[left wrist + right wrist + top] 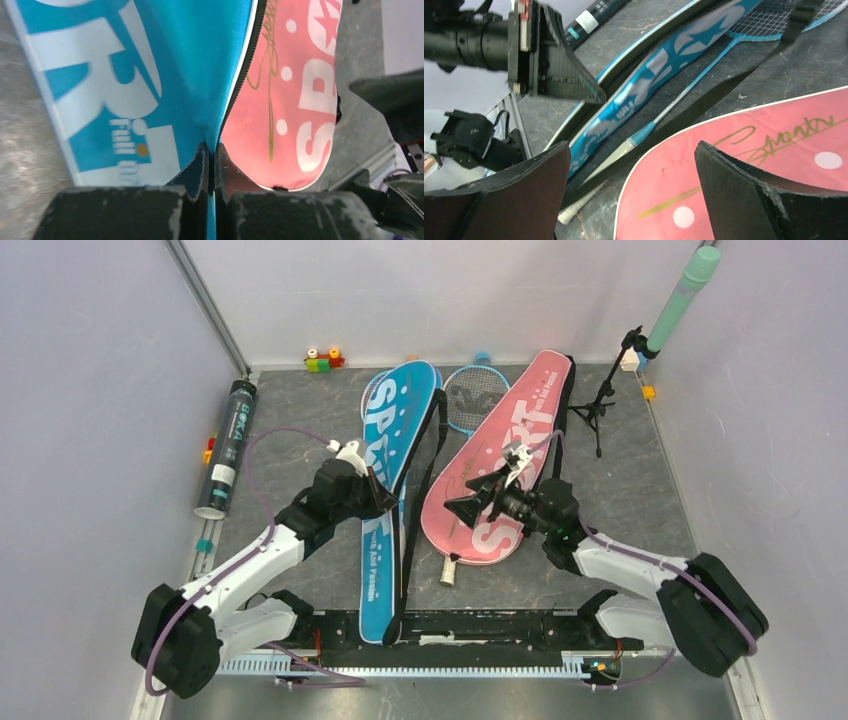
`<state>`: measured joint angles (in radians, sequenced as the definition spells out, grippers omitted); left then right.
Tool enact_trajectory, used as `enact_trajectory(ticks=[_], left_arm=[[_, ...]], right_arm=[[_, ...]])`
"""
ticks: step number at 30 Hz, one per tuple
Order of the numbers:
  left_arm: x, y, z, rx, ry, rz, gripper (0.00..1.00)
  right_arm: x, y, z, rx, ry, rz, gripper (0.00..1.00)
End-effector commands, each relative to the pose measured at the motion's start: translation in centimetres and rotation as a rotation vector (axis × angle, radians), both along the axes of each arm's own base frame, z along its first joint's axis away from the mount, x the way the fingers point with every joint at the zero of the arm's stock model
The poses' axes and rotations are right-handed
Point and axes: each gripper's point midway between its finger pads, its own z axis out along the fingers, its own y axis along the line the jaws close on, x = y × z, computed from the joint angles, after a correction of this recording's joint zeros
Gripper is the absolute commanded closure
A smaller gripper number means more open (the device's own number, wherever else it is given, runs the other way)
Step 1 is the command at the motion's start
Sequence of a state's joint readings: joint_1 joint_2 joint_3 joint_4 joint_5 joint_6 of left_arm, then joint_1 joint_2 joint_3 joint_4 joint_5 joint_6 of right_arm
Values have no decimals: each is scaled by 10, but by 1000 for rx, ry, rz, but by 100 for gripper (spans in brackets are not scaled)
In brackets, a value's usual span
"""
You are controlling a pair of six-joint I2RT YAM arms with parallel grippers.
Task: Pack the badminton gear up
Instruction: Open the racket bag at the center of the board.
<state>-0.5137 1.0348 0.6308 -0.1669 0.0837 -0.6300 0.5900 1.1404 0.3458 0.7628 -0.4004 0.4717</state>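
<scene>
The long blue bag [400, 455] and the pink bag [512, 455] lie side by side on the table. My left gripper [385, 502] is shut on the blue bag's [150, 75] right edge, the blue cloth pinched between its fingertips [220, 155]. My right gripper [465, 502] hovers open over the pink bag's [749, 165] near end, with nothing between its fingers. A blue racket [684, 95] lies between the bags, its head [472, 400] at the back and its white handle [450, 570] poking out by the pink bag. The dark tube [228, 450] lies at the left edge.
A black tripod stand [600, 405] is at the back right beside a green cylinder [680, 300] leaning on the wall. Small coloured blocks [322, 360] sit along the back wall. The blue bag's black strap [425, 490] runs between the two bags.
</scene>
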Motion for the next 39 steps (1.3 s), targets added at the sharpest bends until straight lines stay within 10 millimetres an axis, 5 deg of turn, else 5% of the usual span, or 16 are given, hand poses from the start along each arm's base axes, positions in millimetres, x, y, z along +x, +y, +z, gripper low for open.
enact_trajectory(ticks=[1,7,25,28,30,32,34,35,37,39], left_arm=[[-1,-46,31,-247,-79,-115,98],[-15,-51,18,-276,-43,-163,98],[-33,-55,23,-302,-59,-217,98],[-34,-57,25,-297,-75,-232,98],[-33,-57,23,-289,-75,-226,98],[-31,-56,19,-276,-68,-208,98],[-26,-50,13,-239,-64,-171,90],[-22,-45,9,-211,-60,-140,76],[-14,-30,1,-146,-53,-55,69],[-5,-14,-7,-79,-51,36,50]], right_arm=[[25,23,25,77,1,-79,3],[46,50,13,95,96,-122,6],[92,91,-36,31,221,-171,13],[97,99,-46,41,259,-171,30],[95,107,-41,97,267,-145,59],[89,112,-32,150,247,-108,99],[83,113,-24,156,220,-82,100],[82,112,-23,141,202,-79,100],[77,108,-19,101,160,-72,100],[69,105,-11,80,114,-39,100]])
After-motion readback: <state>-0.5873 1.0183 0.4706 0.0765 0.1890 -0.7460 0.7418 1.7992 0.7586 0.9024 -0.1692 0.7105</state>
